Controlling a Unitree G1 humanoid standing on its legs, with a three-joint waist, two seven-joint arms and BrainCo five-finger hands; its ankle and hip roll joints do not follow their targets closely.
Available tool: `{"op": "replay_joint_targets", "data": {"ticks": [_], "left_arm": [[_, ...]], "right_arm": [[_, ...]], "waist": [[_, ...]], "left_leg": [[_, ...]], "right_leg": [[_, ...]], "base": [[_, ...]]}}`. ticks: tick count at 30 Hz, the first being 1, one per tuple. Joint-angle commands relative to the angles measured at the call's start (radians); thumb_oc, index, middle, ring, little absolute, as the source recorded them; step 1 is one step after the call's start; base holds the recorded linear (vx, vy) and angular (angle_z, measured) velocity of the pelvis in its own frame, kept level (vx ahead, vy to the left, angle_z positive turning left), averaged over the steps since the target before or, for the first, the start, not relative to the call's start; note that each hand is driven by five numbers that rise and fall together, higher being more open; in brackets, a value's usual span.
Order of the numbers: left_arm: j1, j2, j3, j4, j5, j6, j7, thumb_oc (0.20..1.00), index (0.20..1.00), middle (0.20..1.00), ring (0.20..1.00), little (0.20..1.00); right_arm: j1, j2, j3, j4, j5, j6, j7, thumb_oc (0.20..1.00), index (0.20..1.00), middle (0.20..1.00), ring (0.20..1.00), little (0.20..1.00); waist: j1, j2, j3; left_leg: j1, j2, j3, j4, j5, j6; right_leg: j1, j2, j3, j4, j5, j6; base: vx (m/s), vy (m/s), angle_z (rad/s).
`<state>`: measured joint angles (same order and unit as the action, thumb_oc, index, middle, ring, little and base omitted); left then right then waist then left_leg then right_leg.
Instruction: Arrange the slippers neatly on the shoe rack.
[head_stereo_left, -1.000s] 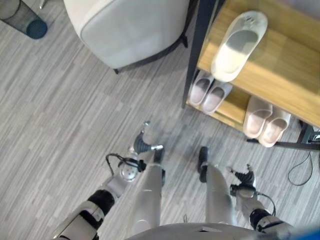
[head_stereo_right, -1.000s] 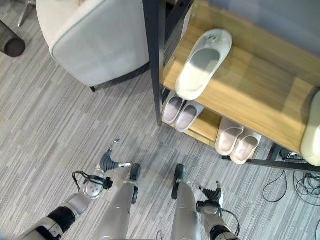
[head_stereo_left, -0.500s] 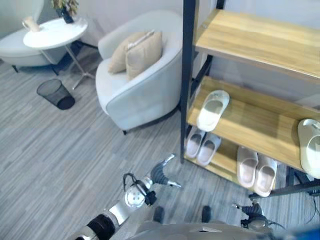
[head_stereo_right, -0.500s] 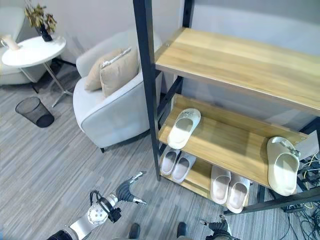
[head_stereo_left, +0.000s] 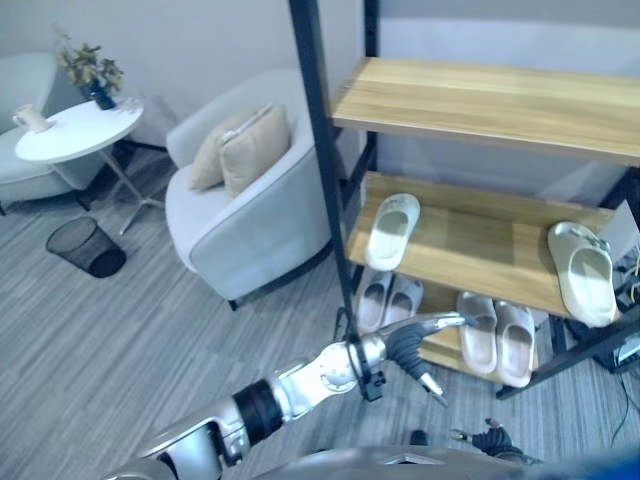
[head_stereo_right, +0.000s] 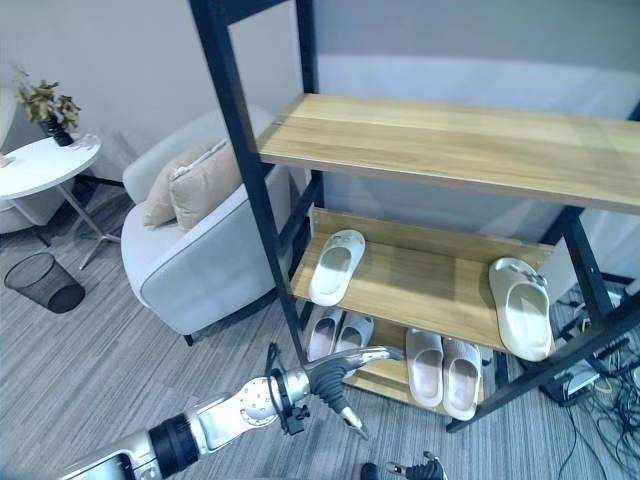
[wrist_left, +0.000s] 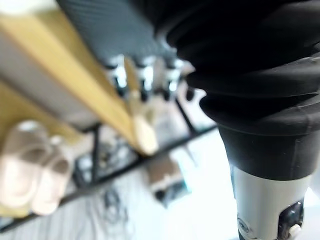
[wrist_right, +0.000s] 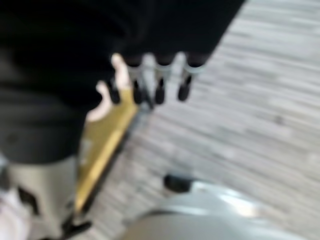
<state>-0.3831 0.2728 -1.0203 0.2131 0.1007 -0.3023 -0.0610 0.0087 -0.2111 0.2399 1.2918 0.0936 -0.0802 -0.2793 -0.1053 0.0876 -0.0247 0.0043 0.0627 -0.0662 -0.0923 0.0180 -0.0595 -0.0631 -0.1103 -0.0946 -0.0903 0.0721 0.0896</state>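
Two white slippers on the middle shelf (head_stereo_right: 420, 285) of the shoe rack (head_stereo_right: 245, 215), well apart: left white slipper (head_stereo_right: 335, 265) near the shelf's left end, angled; right white slipper (head_stereo_right: 520, 307) near the right end, heel toward the front edge. Left hand (head_stereo_left: 412, 340) raised in front of the rack's lower left part, below and slightly right of the left white slipper, touching neither; fingers (head_stereo_left: 440, 322) straight and spread toward the rack, thumb apart, nothing held. Right hand (head_stereo_left: 488, 440) low by the floor, far below both slippers; fingers (wrist_right: 160, 80) hanging roughly straight in its wrist view, nothing seen in them.

Bottom shelf carrying two pairs side by side: pale grey pair (head_stereo_right: 335, 333) at left, beige pair (head_stereo_right: 440, 362) at right, just behind the left hand's fingertips. Top shelf (head_stereo_right: 440, 145) bare wood. Black front post of the rack standing between armchair (head_stereo_right: 200, 255) and slippers. Two cushions (head_stereo_right: 195, 185) on the armchair. Further left, white round table (head_stereo_left: 75, 130) with small plant (head_stereo_left: 90, 75), black mesh bin (head_stereo_left: 85, 247) beside it.
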Motion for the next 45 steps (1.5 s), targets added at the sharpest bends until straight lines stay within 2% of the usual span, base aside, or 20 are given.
{"op": "replay_joint_targets", "data": {"ticks": [1,4,5,6,7,8,13,17,21,25,29,34,39,45], "left_arm": [[-0.062,-0.004,0.049,0.036,0.051,-0.056,0.079,1.0,1.0,1.0,1.0,1.0],[-0.143,-0.024,0.062,0.103,0.132,-0.049,0.141,1.0,1.0,1.0,1.0,1.0],[-0.187,-0.033,0.068,0.166,0.216,-0.045,0.212,1.0,1.0,1.0,1.0,1.0],[-0.19,-0.038,0.068,0.173,0.221,-0.047,0.217,1.0,1.0,1.0,1.0,1.0],[-0.252,-0.035,0.082,0.209,0.299,-0.028,0.274,1.0,1.0,1.0,1.0,1.0],[-0.273,-0.037,0.092,0.235,0.316,-0.019,0.294,1.0,1.0,1.0,1.0,1.0],[-0.329,-0.004,0.165,0.295,0.387,0.022,0.38,1.0,1.0,1.0,1.0,1.0],[-0.43,0.025,0.226,0.413,0.461,0.093,0.474,1.0,1.0,1.0,1.0,1.0],[-0.577,0.074,0.253,0.527,0.511,0.164,0.547,1.0,1.0,1.0,1.0,1.0],[-0.703,0.108,0.265,0.644,0.489,0.201,0.601,1.0,1.0,1.0,1.0,1.0],[-0.853,0.191,0.229,0.771,0.483,0.24,0.638,1.0,1.0,1.0,1.0,1.0],[-0.908,0.233,0.219,0.856,0.456,0.243,0.642,1.0,1.0,1.0,1.0,1.0],[-0.885,0.308,0.236,0.803,0.447,0.243,0.644,1.0,1.0,1.0,1.0,1.0],[-0.819,0.305,0.279,0.673,0.459,0.232,0.629,1.0,1.0,1.0,1.0,1.0]], "right_arm": [[-0.006,0.026,0.011,-0.012,-0.026,-0.015,-0.01,1.0,1.0,1.0,1.0,1.0],[-0.008,0.019,0.017,-0.031,-0.03,-0.021,-0.015,1.0,1.0,1.0,1.0,1.0],[-0.022,0.003,0.022,-0.057,-0.023,-0.045,-0.033,1.0,1.0,1.0,1.0,1.0],[-0.024,0.001,0.022,-0.057,-0.022,-0.045,-0.033,1.0,1.0,1.0,1.0,1.0],[-0.028,-0.002,0.034,-0.07,-0.037,-0.05,-0.043,1.0,1.0,1.0,1.0,1.0],[-0.023,-0.006,0.036,-0.073,-0.04,-0.051,-0.045,1.0,1.0,1.0,1.0,1.0],[-0.005,-0.021,0.022,-0.063,-0.05,-0.047,-0.054,1.0,1.0,1.0,1.0,1.0],[-0.021,-0.031,-0.029,-0.038,-0.002,-0.051,-0.069,1.0,1.0,1.0,1.0,1.0],[-0.047,-0.038,-0.02,-0.035,0.0,-0.056,-0.081,1.0,1.0,1.0,1.0,1.0],[-0.077,-0.035,0.002,-0.043,0.004,-0.062,-0.091,1.0,1.0,1.0,1.0,1.0],[-0.103,-0.028,0.033,-0.061,0.013,-0.083,-0.104,1.0,1.0,1.0,1.0,1.0],[-0.123,-0.029,0.043,-0.068,0.027,-0.096,-0.104,1.0,1.0,1.0,1.0,1.0],[-0.115,-0.029,0.038,-0.074,0.044,-0.102,-0.1,1.0,1.0,1.0,1.0,1.0],[-0.096,-0.027,0.022,-0.085,0.046,-0.101,-0.095,1.0,1.0,1.0,1.0,1.0]], "waist": [[0.004,-0.051,0.021],[-0.024,-0.038,0.026],[-0.035,-0.027,0.025],[-0.031,-0.026,0.027],[-0.053,-0.016,0.029],[-0.06,-0.009,0.03],[-0.077,0.014,0.026],[-0.09,0.043,0.038],[-0.093,0.069,0.06],[-0.095,0.073,0.087],[-0.096,0.074,0.128],[-0.095,0.067,0.149],[-0.083,0.06,0.166],[-0.069,0.054,0.175]], "left_leg": [[-0.028,0.008,0.007,0.005,-0.021,-0.037],[-0.019,0.012,0.033,0.005,-0.027,-0.036],[-0.011,0.017,0.049,0.005,-0.041,-0.035],[-0.01,0.017,0.053,0.005,-0.041,-0.035],[-0.013,0.016,0.067,0.005,-0.044,-0.034],[-0.014,0.016,0.076,0.005,-0.045,-0.034],[-0.018,0.014,0.093,0.005,-0.047,-0.035],[-0.04,0.005,0.101,0.005,-0.04,-0.036],[-0.107,-0.008,0.097,0.005,-0.018,-0.039],[-0.169,-0.012,0.095,0.005,0.002,-0.042],[-0.216,-0.01,0.098,0.005,0.018,-0.044],[-0.244,-0.006,0.099,0.005,0.026,-0.049],[-0.254,-0.003,0.092,0.005,0.032,-0.049],[-0.248,-0.005,0.078,0.005,0.026,-0.047]], "right_leg": [[0.022,-0.058,0.015,0.066,-0.069,0.078],[0.012,-0.056,0.051,0.06,-0.064,0.08],[0.007,-0.052,0.081,0.049,-0.067,0.081],[0.005,-0.051,0.085,0.049,-0.067,0.081],[-0.007,-0.051,0.107,0.042,-0.06,0.085],[-0.013,-0.05,0.117,0.038,-0.057,0.085],[-0.028,-0.056,0.134,0.03,-0.048,0.09],[-0.057,-0.064,0.146,0.031,-0.04,0.093],[-0.121,-0.074,0.141,0.035,-0.024,0.098],[-0.185,-0.079,0.145,0.047,-0.009,0.1],[-0.238,-0.078,0.153,0.052,0.005,0.103],[-0.266,-0.076,0.151,0.05,0.013,0.105],[-0.277,-0.077,0.143,0.066,0.005,0.102],[-0.27,-0.08,0.124,0.081,-0.008,0.099]], "base": [[0.05,-0.037,-0.28],[0.05,-0.027,-0.42],[0.08,-0.015,-0.35],[0.09,-0.01,-0.4],[0.03,0.009,-0.49],[0.04,0.009,-0.56],[0.04,0.011,-0.27],[0.0,0.031,-0.02],[-0.04,0.041,-0.1],[-0.06,0.004,0.01],[-0.03,0.003,-0.09],[0.01,-0.013,-0.06],[0.01,-0.02,0.01],[0.0,-0.011,0.1]]}}
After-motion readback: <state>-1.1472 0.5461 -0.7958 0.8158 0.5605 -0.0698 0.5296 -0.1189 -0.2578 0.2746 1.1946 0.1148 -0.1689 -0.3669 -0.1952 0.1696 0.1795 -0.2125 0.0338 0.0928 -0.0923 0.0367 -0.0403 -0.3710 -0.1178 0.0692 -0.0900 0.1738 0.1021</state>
